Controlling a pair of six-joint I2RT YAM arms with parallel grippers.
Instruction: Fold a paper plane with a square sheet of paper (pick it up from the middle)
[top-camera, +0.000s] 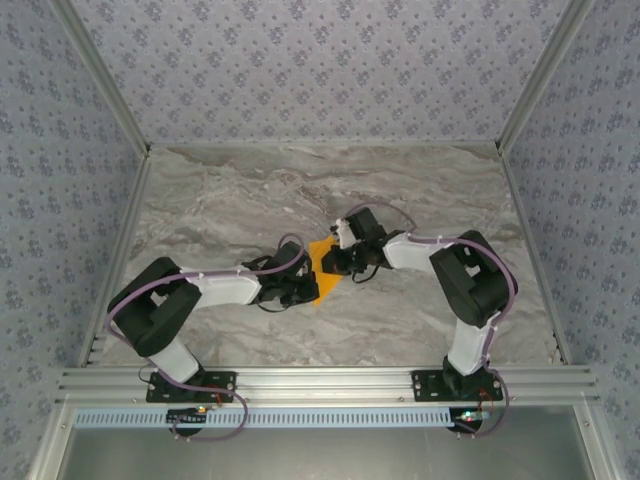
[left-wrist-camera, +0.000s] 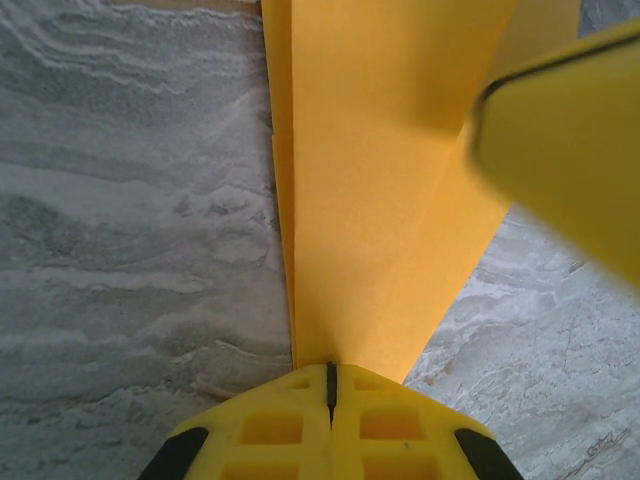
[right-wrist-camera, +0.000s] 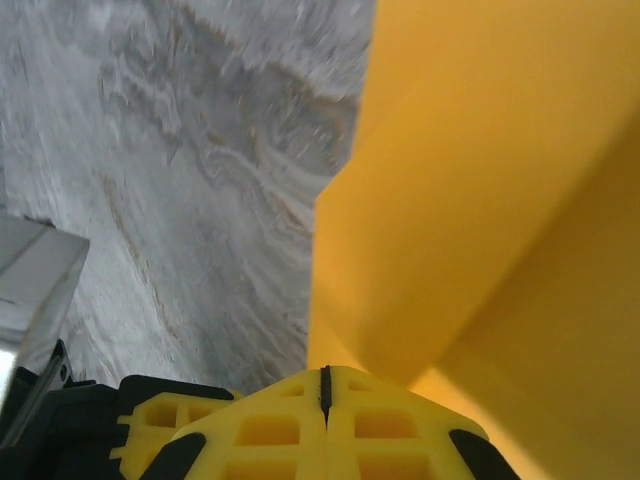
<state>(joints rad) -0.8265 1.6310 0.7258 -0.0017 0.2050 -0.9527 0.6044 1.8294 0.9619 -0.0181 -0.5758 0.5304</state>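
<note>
On the grey marble-patterned table, two white-and-black arms bent inward and met near the middle. A small folded bright-orange paper sheet sat between the left tool and the right tool, both touching it. Blue flower-patterned walls enclosed the table.

Orange paper largely hidden between left hand and right hand; blurred yellow shape cut by frame edge.

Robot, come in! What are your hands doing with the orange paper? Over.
Left gripper shut on the folded orange paper. Right gripper shut on it too. Paper pinched between both, mid-table. Nothing seen in the way.
</note>
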